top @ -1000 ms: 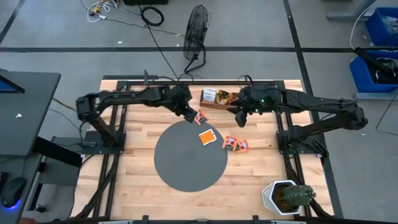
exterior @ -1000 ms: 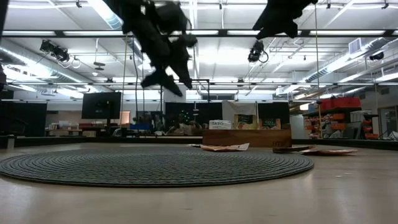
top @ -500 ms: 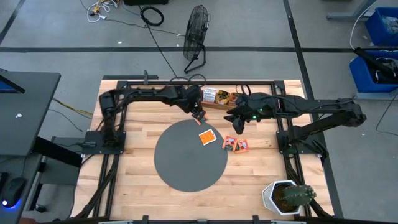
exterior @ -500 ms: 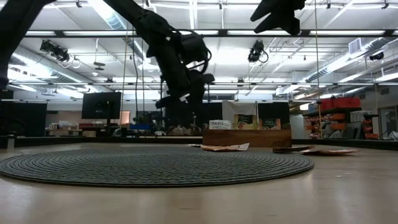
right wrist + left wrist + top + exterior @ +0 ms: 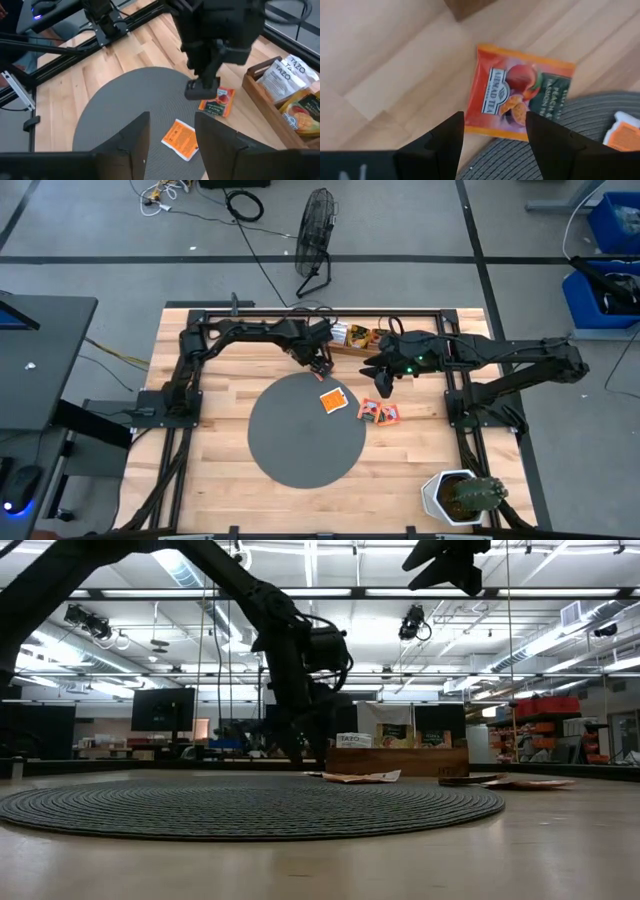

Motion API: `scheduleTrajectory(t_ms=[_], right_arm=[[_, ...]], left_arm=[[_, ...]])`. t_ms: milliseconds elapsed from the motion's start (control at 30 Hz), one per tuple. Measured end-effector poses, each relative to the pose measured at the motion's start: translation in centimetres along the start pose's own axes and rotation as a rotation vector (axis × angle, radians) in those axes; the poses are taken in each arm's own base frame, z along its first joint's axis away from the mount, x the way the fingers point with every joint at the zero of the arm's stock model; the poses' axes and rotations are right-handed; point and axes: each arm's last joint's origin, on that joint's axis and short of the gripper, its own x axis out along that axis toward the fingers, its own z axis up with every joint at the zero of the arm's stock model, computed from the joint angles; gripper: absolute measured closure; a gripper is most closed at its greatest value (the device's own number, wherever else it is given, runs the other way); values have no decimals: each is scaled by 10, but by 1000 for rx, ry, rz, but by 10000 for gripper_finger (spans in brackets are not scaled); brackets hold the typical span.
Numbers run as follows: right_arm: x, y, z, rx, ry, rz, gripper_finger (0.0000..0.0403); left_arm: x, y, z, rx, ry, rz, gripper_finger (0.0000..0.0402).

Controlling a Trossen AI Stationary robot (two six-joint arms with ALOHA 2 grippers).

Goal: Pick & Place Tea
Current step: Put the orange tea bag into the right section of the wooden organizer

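A red-orange tea packet [image 5: 520,97] lies flat on the wood at the far rim of the grey round mat [image 5: 305,430]. My left gripper [image 5: 495,125] hangs open just above it, pointing steeply down, one finger at either side of its near edge. The right wrist view shows the same packet [image 5: 216,101] under that gripper. An orange packet [image 5: 334,401] lies on the mat, and two more [image 5: 370,410] [image 5: 389,415] lie on the wood to the right of it. My right gripper [image 5: 172,145] hovers open, high above the table's far right.
A wooden box [image 5: 350,337] holding more packets stands at the far edge, close behind my left gripper. A potted cactus [image 5: 460,496] sits at the near right corner. Black frame rails [image 5: 190,380] run along both sides of the table.
My left gripper has come down from high above the mat's far rim to just over the red-orange packet, reaching a little toward the table's right and tipping steeper. My right gripper has swung slightly toward the table's near side. The packets have not moved.
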Motion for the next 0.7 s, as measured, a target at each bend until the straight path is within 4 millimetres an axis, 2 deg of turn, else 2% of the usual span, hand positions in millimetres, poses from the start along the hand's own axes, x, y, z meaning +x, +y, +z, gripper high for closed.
scheduleTrajectory(t_ms=[167,433,567,700], right_arm=[[0,0,0,-20,-5,3,240],[0,0,0,-29,-4,2,240],[0,0,0,-31,-4,2,240],[0,0,0,-39,-4,2,240]], left_arm=[[9,4,1,-23,18,4,184],[9,7,3,-30,2,15,189],[12,8,-2,-19,11,23,219],[16,10,-9,-10,29,37,270]])
